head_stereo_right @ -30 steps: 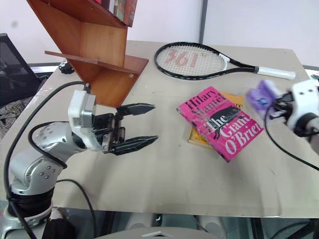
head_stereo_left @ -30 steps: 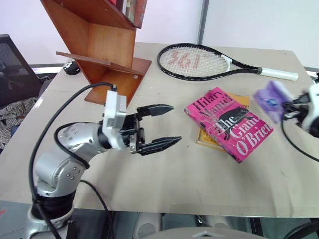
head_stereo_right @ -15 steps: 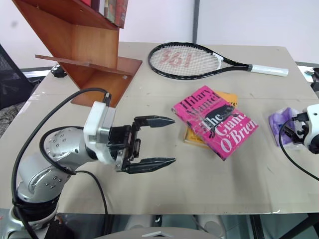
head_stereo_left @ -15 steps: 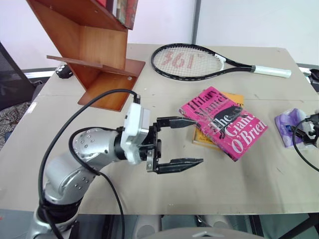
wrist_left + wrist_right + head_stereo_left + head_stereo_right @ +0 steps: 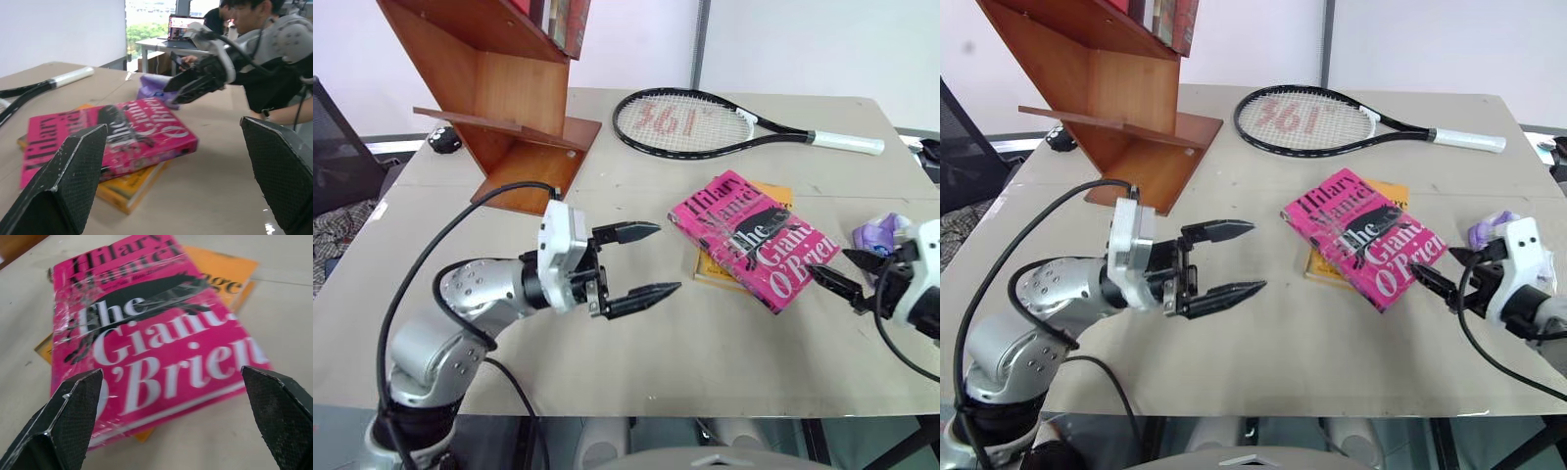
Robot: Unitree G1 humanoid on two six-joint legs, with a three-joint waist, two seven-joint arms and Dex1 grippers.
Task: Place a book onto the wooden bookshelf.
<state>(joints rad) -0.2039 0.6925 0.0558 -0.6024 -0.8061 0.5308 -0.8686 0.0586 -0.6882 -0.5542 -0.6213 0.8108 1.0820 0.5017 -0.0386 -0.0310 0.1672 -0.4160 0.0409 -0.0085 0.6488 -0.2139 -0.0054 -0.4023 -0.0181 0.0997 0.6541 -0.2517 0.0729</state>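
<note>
Pink book (image 5: pixel 753 250) lies flat on the counter (image 5: pixel 705 362), resting on a yellow one (image 5: pixel 720 269), with the bookshelf (image 5: pixel 509 93) well apart at the far left. Right end effector (image 5: pixel 1440 274) stands wide just beside the book's near corner, holding nothing; left end effector (image 5: pixel 641 262) is also wide and empty, pointing at the book from the other side.

Risks, as I judge them: closing over the corner could take both stacked volumes together, or shove the pink cover off its neighbour instead of gripping it. A thin edge grip could let the paperback sag or slip on the long carry to the shelf.

Count: two books on the counter, one racket (image 5: pixel 705 122), one purple item (image 5: pixel 876 233), possibly a bag, and several spines on the shelf, too cropped to number.
</note>
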